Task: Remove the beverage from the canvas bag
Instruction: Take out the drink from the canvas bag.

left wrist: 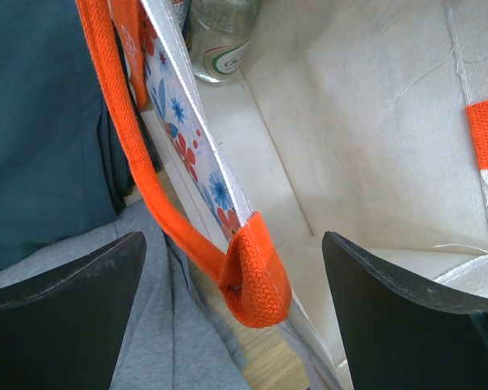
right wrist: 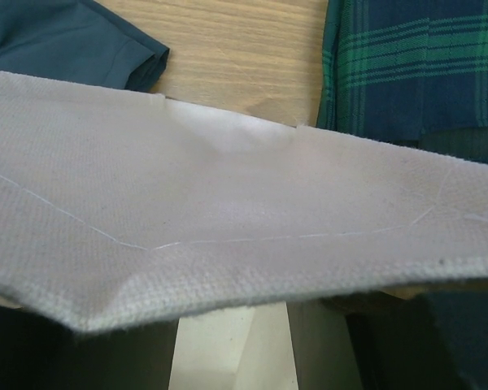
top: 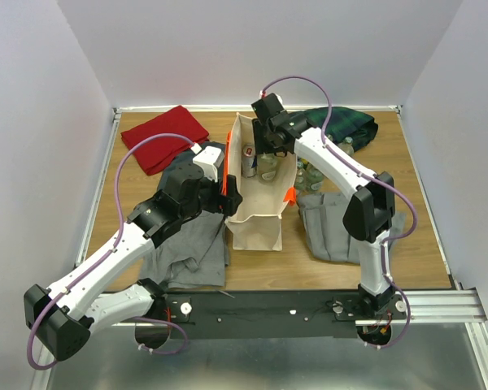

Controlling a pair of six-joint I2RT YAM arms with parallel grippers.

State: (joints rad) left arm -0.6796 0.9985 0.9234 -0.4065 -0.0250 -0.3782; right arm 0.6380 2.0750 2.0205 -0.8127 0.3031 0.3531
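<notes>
Canvas bag wall at your wide left gripper's twelve o'clock; right gripper's hold unclear, bottle may slip.

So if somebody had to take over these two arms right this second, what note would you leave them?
Left gripper: open, straddling the canvas bag's left wall by the orange handle, not clamped.
Right gripper: down in the bag's far end; whether it grips anything cannot be seen, since bag cloth fills its wrist view.
Inside the bag: a glass bottle and a can.
More bottles stand on the table right of the bag.
Left to do: lift a beverage clear of the bag.
</notes>
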